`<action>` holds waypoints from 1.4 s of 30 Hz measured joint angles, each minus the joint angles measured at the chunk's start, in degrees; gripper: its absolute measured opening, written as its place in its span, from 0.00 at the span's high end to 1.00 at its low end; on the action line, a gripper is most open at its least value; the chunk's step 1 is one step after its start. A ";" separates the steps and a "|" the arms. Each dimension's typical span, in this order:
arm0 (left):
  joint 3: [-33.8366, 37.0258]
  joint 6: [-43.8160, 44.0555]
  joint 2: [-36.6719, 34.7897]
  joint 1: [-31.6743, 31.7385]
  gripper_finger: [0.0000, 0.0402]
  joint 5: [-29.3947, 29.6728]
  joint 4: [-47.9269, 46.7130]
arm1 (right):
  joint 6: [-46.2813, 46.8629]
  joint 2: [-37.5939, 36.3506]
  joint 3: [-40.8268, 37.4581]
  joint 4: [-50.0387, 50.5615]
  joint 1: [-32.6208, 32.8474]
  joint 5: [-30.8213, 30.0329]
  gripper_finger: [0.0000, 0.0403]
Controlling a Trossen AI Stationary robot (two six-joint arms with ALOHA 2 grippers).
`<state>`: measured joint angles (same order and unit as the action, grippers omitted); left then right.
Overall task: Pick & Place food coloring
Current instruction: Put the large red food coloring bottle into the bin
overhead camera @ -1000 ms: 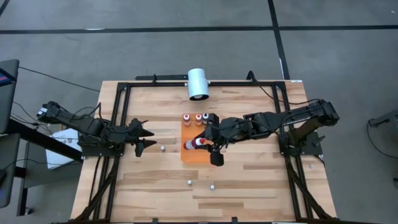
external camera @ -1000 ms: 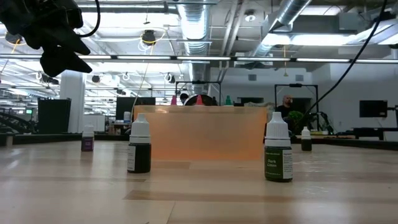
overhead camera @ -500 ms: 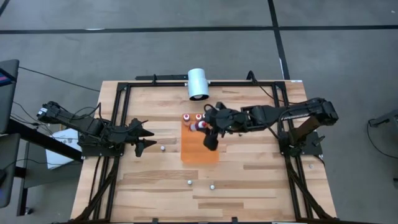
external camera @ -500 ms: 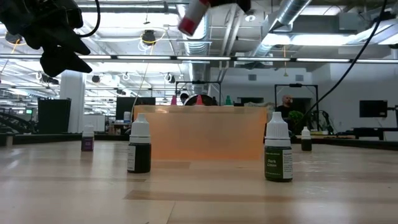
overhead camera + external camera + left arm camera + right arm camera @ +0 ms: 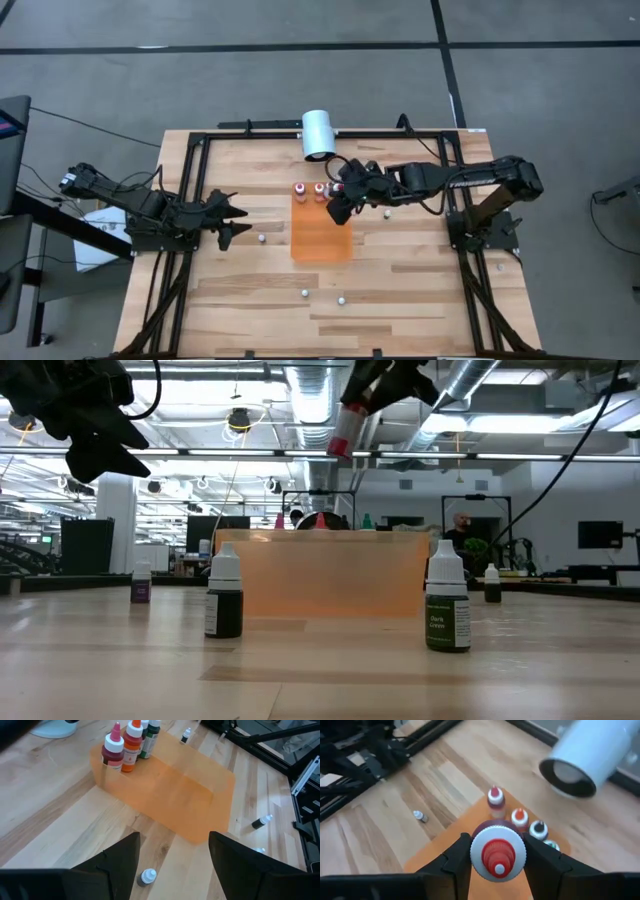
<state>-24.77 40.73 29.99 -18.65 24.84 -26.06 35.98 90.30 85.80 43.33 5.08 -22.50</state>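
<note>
Right gripper [image 5: 497, 865]: closed on red food coloring bottle [image 5: 498, 851], held above orange mat [image 5: 322, 240], near 4 bottles at its far edge.
Left gripper [image 5: 233, 222]: fingers apart, waits well left of mat.

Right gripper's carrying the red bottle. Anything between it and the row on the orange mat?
Nothing visible. The right gripper holds the red bottle in the air above the orange mat, near the standing bottles at its far edge.

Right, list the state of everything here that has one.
right gripper: shut on the red bottle, raised over the orange mat
left gripper: open, nothing between its fingers, left of the mat
bottles on the mat: upright in a row
white cylinder: lying on its side
</note>
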 joint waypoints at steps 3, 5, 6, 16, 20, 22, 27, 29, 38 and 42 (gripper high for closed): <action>0.00 0.00 0.01 0.00 0.43 0.02 0.00 | 3.29 1.91 0.10 1.05 0.19 0.00 0.65; 0.00 0.00 0.00 0.00 0.43 0.02 0.00 | 4.56 3.19 -0.14 3.72 0.59 0.17 0.66; 0.00 0.00 -0.01 0.00 0.43 0.03 0.00 | 5.09 4.31 0.10 2.68 0.83 0.14 0.66; -0.02 0.03 0.47 0.00 0.43 1.59 -0.22 | 8.10 13.94 -0.04 5.08 1.23 1.46 0.65; -0.02 0.04 0.84 0.00 0.43 1.55 -0.18 | 8.14 16.06 0.01 4.83 1.27 1.36 0.66; -0.02 0.04 0.91 0.00 0.43 1.54 -0.32 | 8.16 16.82 0.00 4.80 1.27 1.19 0.65; -0.02 0.04 0.86 0.00 0.43 1.53 -0.35 | 9.43 19.67 0.46 3.52 1.27 -0.26 0.63; -0.02 0.04 0.93 0.00 0.43 1.53 -0.35 | 10.10 20.61 0.44 4.27 1.27 -0.44 0.63; -0.02 -0.11 1.52 -0.02 0.43 1.44 -0.33 | 11.14 24.35 0.46 3.52 1.27 -0.64 0.63; -0.02 -0.11 1.52 0.00 0.43 1.43 -0.35 | 12.11 24.41 0.46 3.67 1.27 -2.57 0.62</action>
<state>-24.80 40.62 31.51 -18.65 26.27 -26.41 48.09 114.71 86.26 47.00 6.35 -25.08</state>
